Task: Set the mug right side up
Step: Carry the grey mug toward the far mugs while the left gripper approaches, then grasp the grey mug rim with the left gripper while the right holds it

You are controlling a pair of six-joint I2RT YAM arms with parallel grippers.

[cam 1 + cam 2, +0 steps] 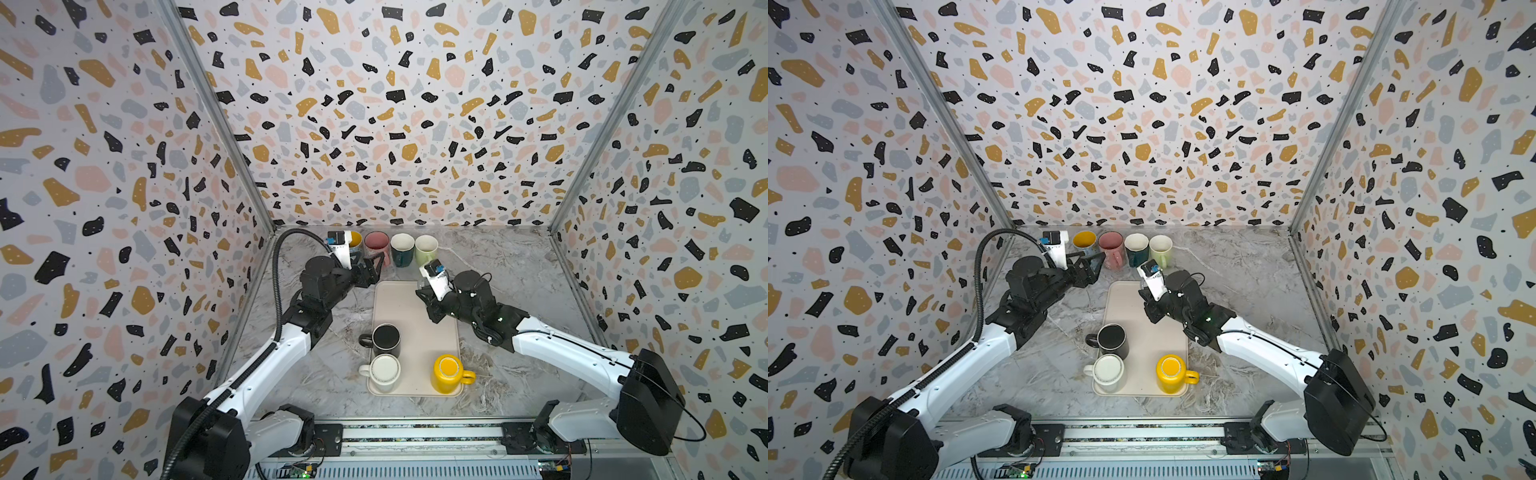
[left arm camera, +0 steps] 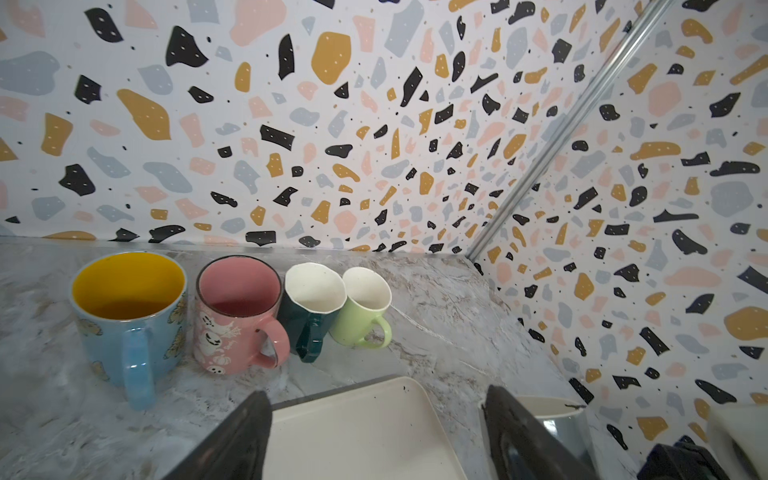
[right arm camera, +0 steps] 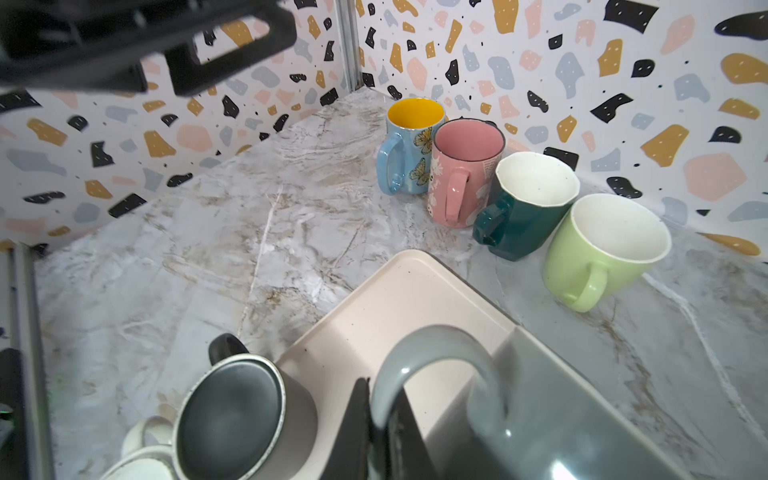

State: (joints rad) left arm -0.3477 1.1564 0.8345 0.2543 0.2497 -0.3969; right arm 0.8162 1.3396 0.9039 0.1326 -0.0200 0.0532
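Observation:
My right gripper (image 3: pixel 380 432) is shut on the curved handle (image 3: pixel 436 345) of a grey mug (image 3: pixel 561 415), held over the far end of the cream tray (image 1: pixel 409 303). In the left wrist view the grey mug (image 2: pixel 557 419) shows its cream rim on top. From above, the right gripper (image 1: pixel 426 297) and its wrist camera mostly cover the mug. My left gripper (image 1: pixel 374 268) hangs open just left of the tray's far corner, with nothing between its fingers (image 2: pixel 232 436).
A black mug (image 1: pixel 385 338), a white mug (image 1: pixel 384 372) and a yellow mug (image 1: pixel 448 372) stand upside down on the tray's near end. At the back wall a blue mug (image 2: pixel 129 316), pink mug (image 2: pixel 237 316), dark green mug (image 2: pixel 309 311) and light green mug (image 2: pixel 361 309) stand upright.

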